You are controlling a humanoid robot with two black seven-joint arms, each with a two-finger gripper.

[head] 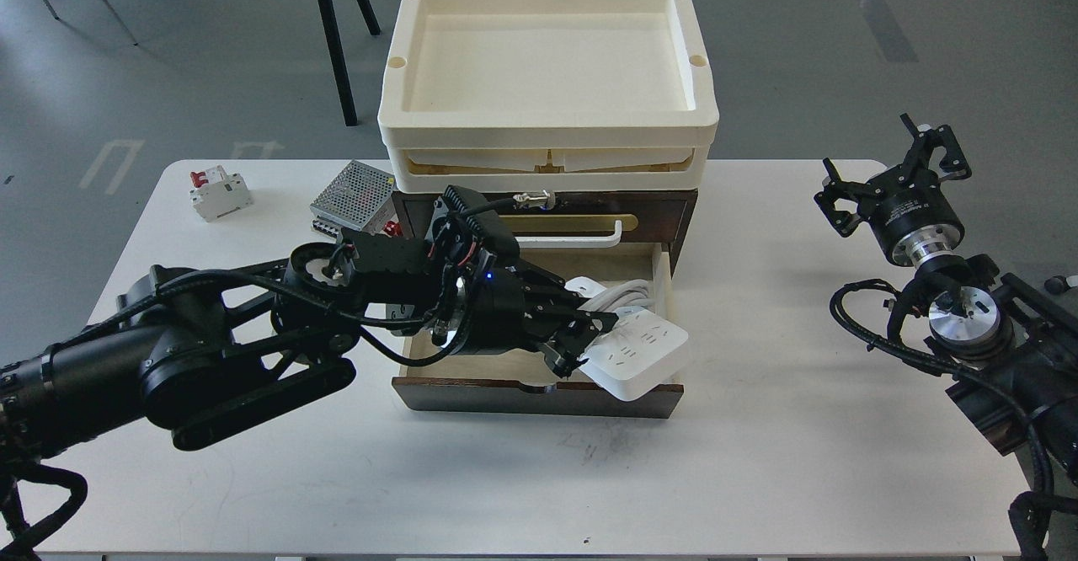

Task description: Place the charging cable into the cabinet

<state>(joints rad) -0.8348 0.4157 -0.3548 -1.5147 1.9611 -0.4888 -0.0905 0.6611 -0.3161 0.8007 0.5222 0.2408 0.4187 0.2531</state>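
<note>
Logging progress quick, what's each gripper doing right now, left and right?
Left gripper: shut on the charging cable, over the open cabinet drawer.
Right gripper: open, holding nothing.

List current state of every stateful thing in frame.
Cabinet lower drawer: pulled open.
Upper drawer: closed.
Power strip: tilted over the drawer's front right corner, cord looped.
Left claw: shut on power strip.
Right claw: open, empty.
Cream trays: stacked on the cabinet.
</note>
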